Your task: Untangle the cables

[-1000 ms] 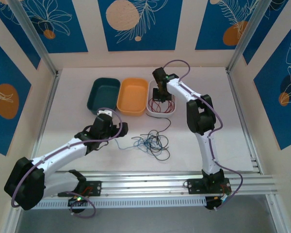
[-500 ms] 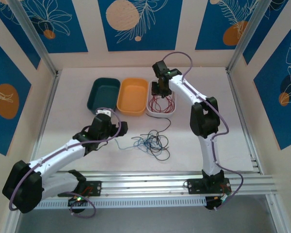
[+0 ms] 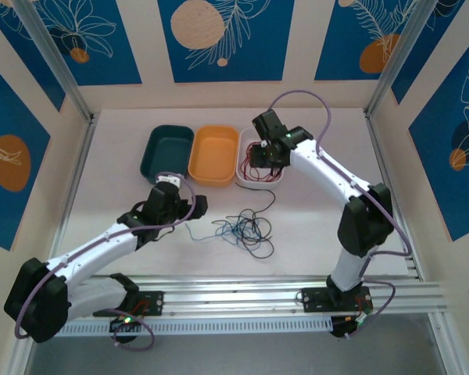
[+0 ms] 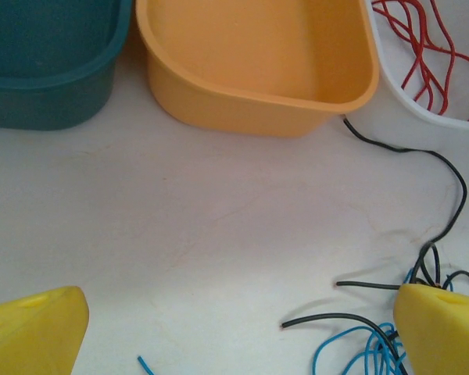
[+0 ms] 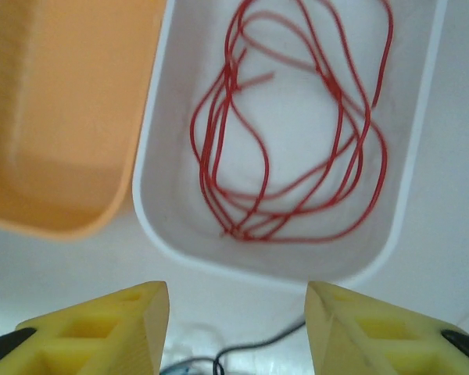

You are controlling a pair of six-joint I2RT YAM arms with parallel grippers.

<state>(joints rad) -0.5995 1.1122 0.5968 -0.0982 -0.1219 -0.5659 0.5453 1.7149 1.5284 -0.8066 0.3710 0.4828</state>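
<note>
Thin red wire loops lie inside the white plastic tub, right pincer spread above. Near that tub, left pincer spread beside tangled black-and-blue wires.

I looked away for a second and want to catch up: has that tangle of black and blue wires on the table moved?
No. The tangle lies in the same spot as before, just in front of the white bin on its near side.

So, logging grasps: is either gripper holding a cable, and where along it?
Nothing is held: the left gripper and right gripper are open, and the red cable lies in the white bin.
</note>
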